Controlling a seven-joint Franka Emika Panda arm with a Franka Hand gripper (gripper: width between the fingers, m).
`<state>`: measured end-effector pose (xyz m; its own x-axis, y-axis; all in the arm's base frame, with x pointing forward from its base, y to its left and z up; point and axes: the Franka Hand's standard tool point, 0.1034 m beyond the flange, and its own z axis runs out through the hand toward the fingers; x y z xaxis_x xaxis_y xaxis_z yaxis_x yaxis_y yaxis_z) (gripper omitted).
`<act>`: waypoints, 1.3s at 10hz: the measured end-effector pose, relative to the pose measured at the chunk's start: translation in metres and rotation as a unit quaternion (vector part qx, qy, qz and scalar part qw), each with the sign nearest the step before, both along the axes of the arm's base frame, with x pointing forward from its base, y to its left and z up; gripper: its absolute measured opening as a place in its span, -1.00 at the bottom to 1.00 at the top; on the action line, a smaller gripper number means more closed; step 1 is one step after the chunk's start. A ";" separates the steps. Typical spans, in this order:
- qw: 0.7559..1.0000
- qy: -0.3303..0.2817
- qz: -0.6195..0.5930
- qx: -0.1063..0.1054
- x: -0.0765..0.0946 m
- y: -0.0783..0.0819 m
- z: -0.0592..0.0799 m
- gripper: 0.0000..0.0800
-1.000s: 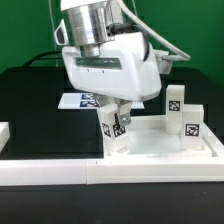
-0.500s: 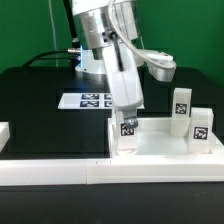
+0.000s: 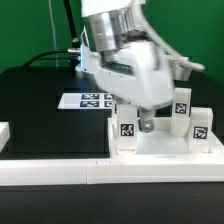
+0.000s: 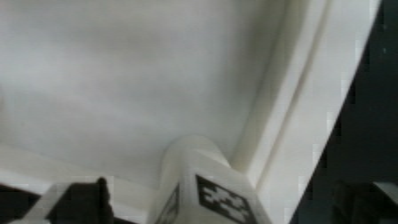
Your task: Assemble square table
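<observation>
Exterior front-on; wrist close above shared tabletop.

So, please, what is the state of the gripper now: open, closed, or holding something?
Gripper: open, holding nothing; the leg block stands free on the square table top.

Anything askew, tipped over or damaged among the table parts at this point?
Nothing stands out. Three legs stand upright on the tabletop, none toppled. The gripper is open beside the near leg. The marker board lies flat.

I'm seeing the black table carrying the marker board at center frame and the square table at lower right.
</observation>
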<state>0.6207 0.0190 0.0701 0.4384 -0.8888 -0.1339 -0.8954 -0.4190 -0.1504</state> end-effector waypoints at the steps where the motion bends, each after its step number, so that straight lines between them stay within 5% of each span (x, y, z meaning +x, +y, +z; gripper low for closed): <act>1: 1.000 -0.003 0.010 0.000 0.000 -0.001 0.000 0.60; 4: 0.992 -0.024 0.127 -0.011 0.000 -0.003 -0.001 0.62; 6: 0.944 -0.037 0.324 -0.058 0.002 -0.014 0.003 0.62; 8: 0.940 -0.040 0.336 -0.056 0.002 -0.013 0.003 0.62; 10: 0.940 -0.039 0.333 -0.055 0.002 -0.013 0.003 -0.03; 13: 0.971 -0.024 0.234 -0.048 0.002 -0.012 0.003 -0.27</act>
